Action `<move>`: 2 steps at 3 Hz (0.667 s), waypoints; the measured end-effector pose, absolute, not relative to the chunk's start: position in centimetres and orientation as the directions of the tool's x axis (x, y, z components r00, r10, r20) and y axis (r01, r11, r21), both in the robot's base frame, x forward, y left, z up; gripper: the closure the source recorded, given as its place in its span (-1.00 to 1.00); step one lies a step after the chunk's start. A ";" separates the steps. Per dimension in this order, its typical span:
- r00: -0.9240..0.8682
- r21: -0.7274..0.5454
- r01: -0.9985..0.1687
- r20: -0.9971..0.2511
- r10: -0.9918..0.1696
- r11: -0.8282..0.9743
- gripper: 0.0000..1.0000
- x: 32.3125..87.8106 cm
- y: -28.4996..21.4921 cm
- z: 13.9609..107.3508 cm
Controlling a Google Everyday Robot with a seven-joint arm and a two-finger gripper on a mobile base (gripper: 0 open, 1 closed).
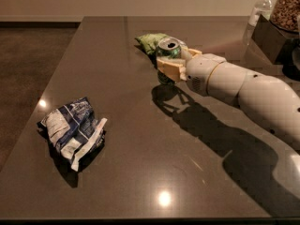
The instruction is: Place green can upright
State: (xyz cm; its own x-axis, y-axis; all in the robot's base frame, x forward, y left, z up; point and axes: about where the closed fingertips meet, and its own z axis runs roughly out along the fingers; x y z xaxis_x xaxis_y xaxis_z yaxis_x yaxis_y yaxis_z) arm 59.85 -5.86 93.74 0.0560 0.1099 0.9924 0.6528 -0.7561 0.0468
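Note:
The green can [168, 50] stands upright, silver top showing, at the back middle of the dark table [140, 139]. My gripper [169, 64] comes in from the right on a white arm and is shut around the can's body, its tan fingers [168, 70] on either side. The can's lower part shows below the fingers, but I cannot tell whether it rests on the table or hangs just above it.
A small green snack bag [151, 41] lies just behind the can. A crumpled blue-and-white bag [73, 131] lies at the front left. A dark box [272, 34], a jar and a clear bottle [260, 7] stand at the back right.

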 end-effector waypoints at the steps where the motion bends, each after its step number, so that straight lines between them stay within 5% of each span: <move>1: 0.057 0.035 0.656 0.994 0.096 -0.754 0.68 59.9 -5.6 93.0; 2: 0.068 0.018 0.662 0.994 0.084 -0.749 0.21 60.1 -5.1 92.2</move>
